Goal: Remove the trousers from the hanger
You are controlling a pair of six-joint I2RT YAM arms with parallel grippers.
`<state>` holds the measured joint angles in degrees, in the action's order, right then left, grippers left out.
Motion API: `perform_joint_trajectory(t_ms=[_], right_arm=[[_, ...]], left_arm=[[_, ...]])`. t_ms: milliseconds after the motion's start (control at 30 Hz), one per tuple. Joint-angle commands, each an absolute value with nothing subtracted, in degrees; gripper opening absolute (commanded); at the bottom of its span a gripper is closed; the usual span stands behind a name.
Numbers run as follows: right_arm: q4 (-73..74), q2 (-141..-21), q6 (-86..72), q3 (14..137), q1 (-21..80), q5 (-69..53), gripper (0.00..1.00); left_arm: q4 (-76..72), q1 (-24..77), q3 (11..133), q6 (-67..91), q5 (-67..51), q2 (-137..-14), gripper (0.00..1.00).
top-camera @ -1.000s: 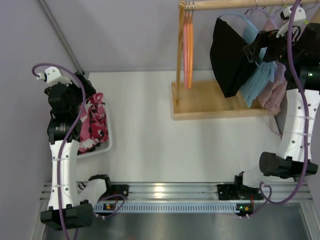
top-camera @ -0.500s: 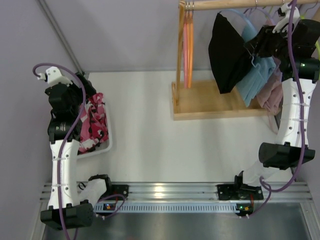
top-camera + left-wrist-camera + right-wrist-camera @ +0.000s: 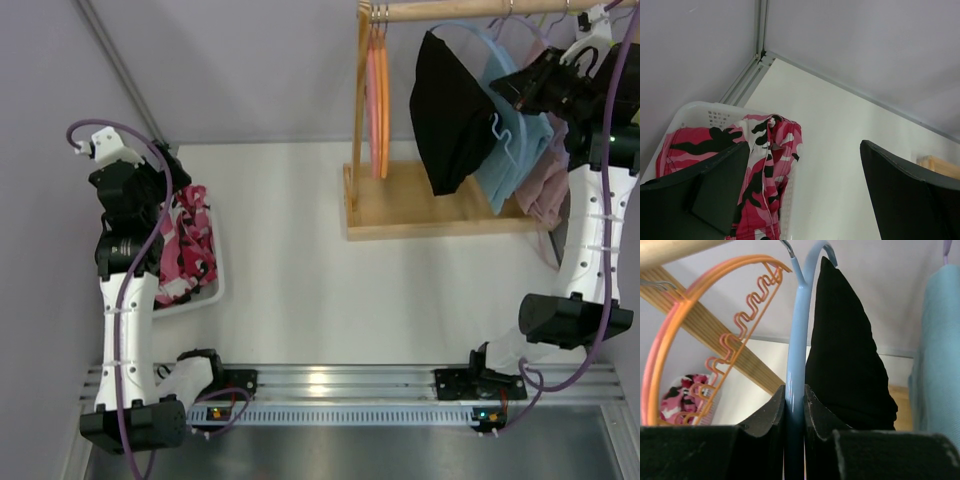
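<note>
On white table (image 3: 330,285), trousers (image 3: 190,245) in basket (image 3: 214,290)

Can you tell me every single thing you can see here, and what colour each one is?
camouflage trousers: one, pink, white and black, in the basket
basket: one, white, left side of the table
black trousers: one, black, on the blue hanger
blue hanger: one, light blue, up by the rack's rod
other hangers: looks like two, orange and pinkish, bare, left end of the rod
blue cloth: one, light blue, hanging right of the black trousers
pink cloth: one, dusty pink, right end of the rack
rack: one, wooden, far right of the table
table: one, white
left gripper: black, open, above the basket
right gripper: black, shut on the blue hanger
</note>
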<state>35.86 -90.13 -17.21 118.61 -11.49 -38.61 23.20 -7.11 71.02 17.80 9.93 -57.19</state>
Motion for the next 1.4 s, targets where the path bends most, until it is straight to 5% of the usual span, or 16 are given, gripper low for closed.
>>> perform_joint_trajectory(t_ms=[0, 433, 567, 933, 1367], right_arm=[[21.37, -83.59, -25.12, 118.49, -12.83, -43.24, 0.00], [13.79, -80.77, -34.38, 117.24, -16.26, -46.41, 0.00], [18.54, -78.49, -30.85, 115.85, -16.61, -46.76, 0.00], [25.30, -64.00, -26.02, 102.05, -18.37, -47.81, 0.00], [35.15, -46.59, -27.24, 85.26, -18.54, -42.19, 0.00]], left_arm=[[21.09, -7.12, 74.53, 16.44, 9.41, -57.39, 0.98], [18.90, -7.03, 75.15, 10.83, 3.18, -56.16, 0.98], [17.93, -7.03, 74.80, 5.63, -13.93, -55.55, 0.99], [15.91, -5.02, 69.10, -6.83, -32.25, -51.78, 0.99], [20.83, 26.23, 57.84, -20.04, -19.44, -49.30, 0.98]])
